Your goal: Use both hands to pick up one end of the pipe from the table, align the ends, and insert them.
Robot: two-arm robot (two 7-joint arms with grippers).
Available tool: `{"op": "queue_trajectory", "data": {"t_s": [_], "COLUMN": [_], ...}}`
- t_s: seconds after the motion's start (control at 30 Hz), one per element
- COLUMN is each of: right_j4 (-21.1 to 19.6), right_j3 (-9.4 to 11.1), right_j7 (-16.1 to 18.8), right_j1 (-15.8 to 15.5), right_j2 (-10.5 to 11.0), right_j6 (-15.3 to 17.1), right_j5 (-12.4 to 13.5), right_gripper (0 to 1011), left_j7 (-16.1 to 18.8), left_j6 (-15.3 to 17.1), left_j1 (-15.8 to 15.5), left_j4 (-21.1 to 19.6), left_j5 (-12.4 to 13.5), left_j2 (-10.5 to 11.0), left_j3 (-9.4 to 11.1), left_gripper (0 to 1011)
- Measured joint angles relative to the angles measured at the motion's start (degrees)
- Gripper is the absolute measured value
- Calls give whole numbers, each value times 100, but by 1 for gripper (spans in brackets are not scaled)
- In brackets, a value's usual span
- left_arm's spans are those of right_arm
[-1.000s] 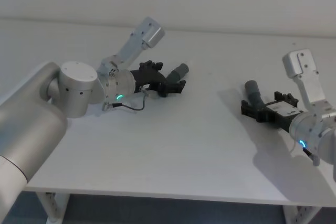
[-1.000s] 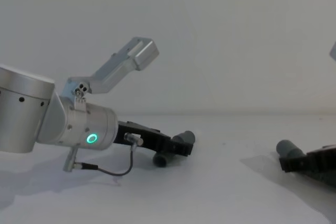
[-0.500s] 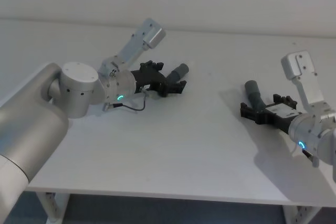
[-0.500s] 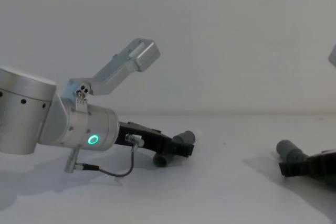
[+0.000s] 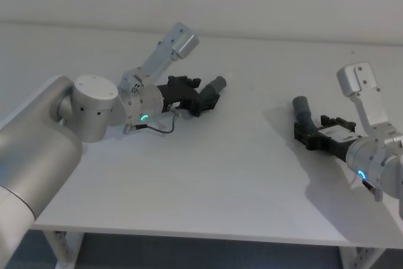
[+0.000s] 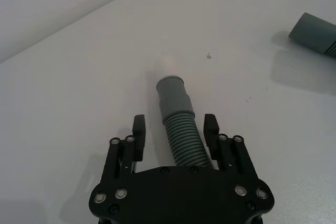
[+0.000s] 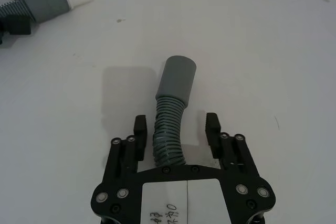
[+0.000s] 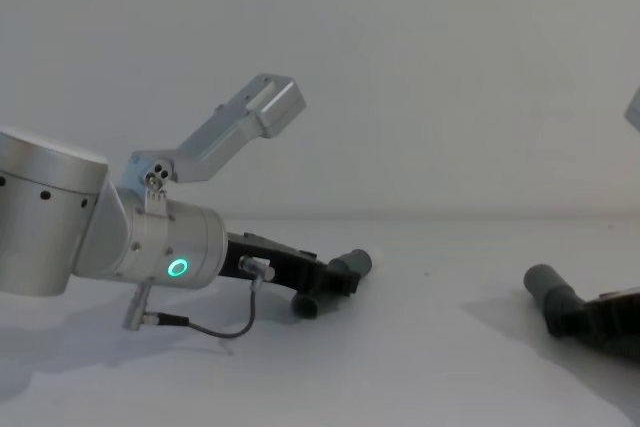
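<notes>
The pipe lies on the white table (image 5: 239, 168) in two ribbed grey pieces. The left piece (image 6: 180, 140) has a smooth cuff (image 6: 172, 94) with a narrower whitish tip (image 6: 168, 65). My left gripper (image 6: 175, 124) stands open around it, fingers (image 6: 139, 129) apart from the ribs; it shows in the head view too (image 5: 200, 97). The right piece (image 7: 168, 129) ends in a wider grey cuff (image 7: 177, 80). My right gripper (image 7: 176, 124) is open astride it, low at the table's right (image 5: 308, 135). Both cuffs point inward, far apart.
The left arm's silver elbow and camera bracket (image 5: 170, 48) rise over the table's left part; a thin black cable (image 5: 157, 129) loops beside it. The right arm's bracket (image 5: 362, 92) stands at the right edge. Bare table lies between the two cuffs.
Both grippers have started to close around their pieces. The pipe pieces themselves have stayed on the table.
</notes>
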Motion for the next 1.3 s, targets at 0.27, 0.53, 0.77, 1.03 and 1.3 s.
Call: {"op": "queue_trajectory", "data": {"t_s": [0.27,0.53,0.77,1.03,1.3], "right_j4": [6,9,9,9,-32], "right_j3": [1,1,1,1,-21], "right_j7": [6,9,10,11,62], "right_j1": [0,0,0,-1,-35], "right_j2": [-5,-6,-6,-6,71], "right_j6": [0,-1,-1,-4,-238], "right_j5": [-5,-7,-7,-7,-86], "right_gripper": [406,270,271,271,270], "left_j7": [0,0,0,0,-82], "left_j6": [-4,-9,-10,-10,-153], "left_j1": [2,2,1,1,-41], "left_j4": [4,4,4,2,-66], "left_j5": [5,10,10,11,153], "left_j2": [-4,-6,-6,-5,73], "left_j3": [-2,-2,-2,0,103], "left_gripper": [434,295,295,294,294]}}
